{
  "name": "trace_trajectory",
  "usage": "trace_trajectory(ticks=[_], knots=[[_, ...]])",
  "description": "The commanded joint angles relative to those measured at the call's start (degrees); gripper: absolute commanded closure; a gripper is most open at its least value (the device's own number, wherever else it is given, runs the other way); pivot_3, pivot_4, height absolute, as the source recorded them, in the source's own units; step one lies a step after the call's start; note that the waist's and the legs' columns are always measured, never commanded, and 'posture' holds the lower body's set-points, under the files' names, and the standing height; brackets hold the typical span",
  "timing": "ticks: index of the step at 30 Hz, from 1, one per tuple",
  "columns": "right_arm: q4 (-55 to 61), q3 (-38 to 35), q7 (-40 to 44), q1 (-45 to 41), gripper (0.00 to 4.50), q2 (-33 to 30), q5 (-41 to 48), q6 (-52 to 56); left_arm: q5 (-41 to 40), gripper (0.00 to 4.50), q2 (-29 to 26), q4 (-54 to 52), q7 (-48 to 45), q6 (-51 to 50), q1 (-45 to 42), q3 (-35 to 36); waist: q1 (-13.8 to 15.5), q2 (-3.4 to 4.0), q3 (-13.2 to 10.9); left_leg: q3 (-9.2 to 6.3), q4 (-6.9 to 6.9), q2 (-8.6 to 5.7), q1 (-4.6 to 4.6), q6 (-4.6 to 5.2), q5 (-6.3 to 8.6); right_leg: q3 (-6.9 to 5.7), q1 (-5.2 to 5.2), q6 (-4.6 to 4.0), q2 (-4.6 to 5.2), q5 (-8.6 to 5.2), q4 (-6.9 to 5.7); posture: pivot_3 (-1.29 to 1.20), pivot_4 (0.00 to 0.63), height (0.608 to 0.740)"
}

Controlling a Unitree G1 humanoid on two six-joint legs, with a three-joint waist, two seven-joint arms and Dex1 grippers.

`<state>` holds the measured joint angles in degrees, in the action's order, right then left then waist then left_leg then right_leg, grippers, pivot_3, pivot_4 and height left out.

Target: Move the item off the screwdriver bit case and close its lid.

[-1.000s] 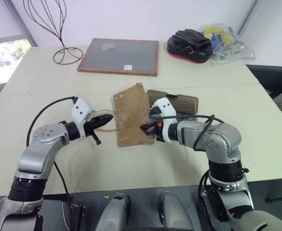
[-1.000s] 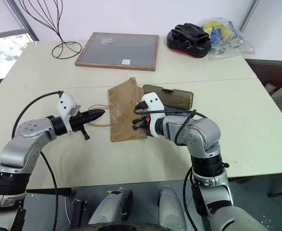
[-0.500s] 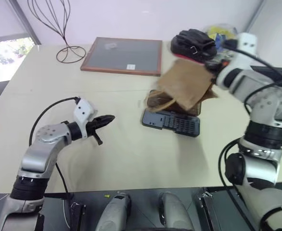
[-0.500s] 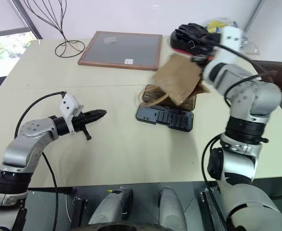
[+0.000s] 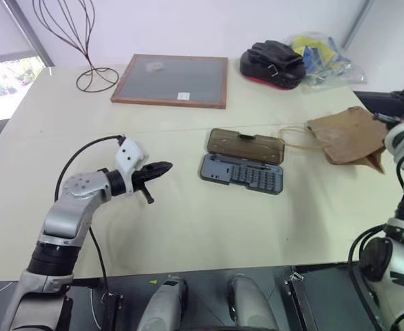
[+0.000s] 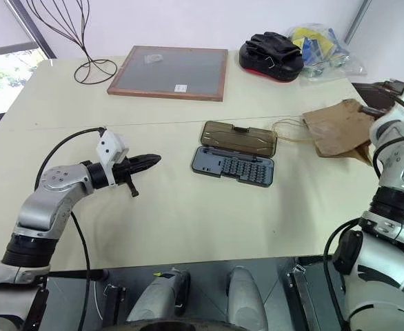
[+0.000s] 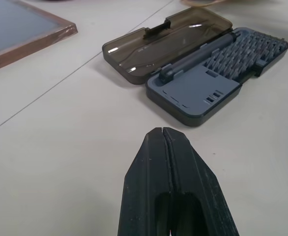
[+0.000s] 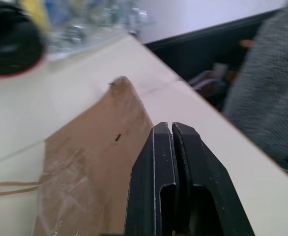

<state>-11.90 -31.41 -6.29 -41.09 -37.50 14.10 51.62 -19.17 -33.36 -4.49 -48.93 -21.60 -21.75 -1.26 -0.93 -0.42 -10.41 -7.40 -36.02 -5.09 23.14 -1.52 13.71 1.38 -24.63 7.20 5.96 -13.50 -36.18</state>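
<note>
Nearest, the left gripper (image 5: pixel 166 167) hovers over the cream bench (image 5: pixel 188 227) with its black fingers pressed together and nothing in them, pointing at the flat dark plastic screwdriver bit case (image 5: pixel 243 172), which lies open a little beyond it. The grey tray with its rows of small bits (image 7: pixel 217 73) faces up; hinged along its far edge, the smoky brown translucent lid (image 5: pixel 246 145) lies flat on the bench.

Off to the case's right, near the bench edge, sits the flat crumpled brown kraft paper bag (image 5: pixel 347 138), its thin string handles (image 6: pixel 288 129) trailing back toward the case. The right gripper (image 8: pixel 171 135) has its fingers closed on the bag's edge.

So the bag looks clear of the case; the step in hand is to set it down and let go. To do it well, lower the bag flat, well apart from the case, so no loop drags across the lid. Then, I judge, the closing calls for a fingertip under the lid's far edge, swinging it over the hinge without shoving the light tray.

Beyond the case lie a wooden-framed grey board (image 5: pixel 172 79) and a black-and-red pouch (image 5: pixel 272 65).
</note>
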Motion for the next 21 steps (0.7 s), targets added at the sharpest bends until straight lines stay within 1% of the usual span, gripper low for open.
trace_trajectory(ticks=[1,4,10,13,18,19,21], knots=[[1.1,-1.5,-1.8,1.4,4.4,-2.4,-2.7,-4.1,0.2,4.5,0.0,-0.6,-0.5,1.4,-1.1,0.3,0.0,0.0,0.0,0.0,0.0,0.0,0.0,0.0,0.0,0.0,0.0,0.0,0.0,0.0,0.0,0.0,0.15,0.734],[1.7,-2.5,-3.9,3.2,4.4,-3.0,-4.8,-6.6,0.3,4.5,0.0,-0.4,-0.7,1.5,-1.3,0.3,0.1,0.02,0.0,0.0,0.0,-0.01,0.0,0.0,0.0,0.0,0.01,0.0,0.0,0.0,0.0,0.0,0.15,0.734],[3.1,-3.4,-5.9,6.7,4.4,-3.1,-6.9,-7.8,0.4,4.5,0.0,-0.4,-0.8,1.6,-1.1,0.2,0.0,0.03,0.0,0.0,-0.02,0.0,-0.02,0.0,0.0,0.01,0.02,0.0,0.0,0.0,-0.02,0.0,0.15,0.734],[3.6,-3.7,-5.5,7.6,4.4,-2.5,-6.3,-7.1,0.5,4.5,0.1,-0.5,-0.9,1.5,-1.0,0.1,0.0,0.04,0.0,0.01,-0.04,0.0,-0.02,0.0,0.0,0.01,0.03,0.0,-0.01,0.0,-0.02,0.0,0.15,0.734],[5.4,-1.5,-4.0,10.4,4.4,-1.1,-6.3,-4.4,0.7,4.5,0.4,-0.3,-1.0,1.6,-1.1,-0.1,0.0,0.05,0.0,0.01,-0.05,0.0,-0.03,0.0,0.0,0.02,0.05,0.0,-0.02,0.0,-0.03,0.0,0.15,0.734],[5.7,-1.3,-3.7,11.0,4.17,-0.8,-6.2,-3.9,0.8,4.5,0.4,-0.3,-1.0,1.6,-1.1,-0.1,0.0,0.05,0.0,0.01,-0.06,0.0,-0.03,0.0,0.0,0.02,0.06,0.0,-0.02,0.0,-0.03,0.0,0.15,0.734],[6.5,-0.5,-3.0,12.2,3.51,-0.8,-6.5,-3.3,0.8,4.5,0.5,-0.3,-1.0,1.6,-1.1,-0.1,0.0,0.05,0.0,0.0,-0.07,0.0,-0.04,0.0,0.0,0.02,0.07,0.0,-0.02,0.0,-0.03,0.0,0.15,0.734]])
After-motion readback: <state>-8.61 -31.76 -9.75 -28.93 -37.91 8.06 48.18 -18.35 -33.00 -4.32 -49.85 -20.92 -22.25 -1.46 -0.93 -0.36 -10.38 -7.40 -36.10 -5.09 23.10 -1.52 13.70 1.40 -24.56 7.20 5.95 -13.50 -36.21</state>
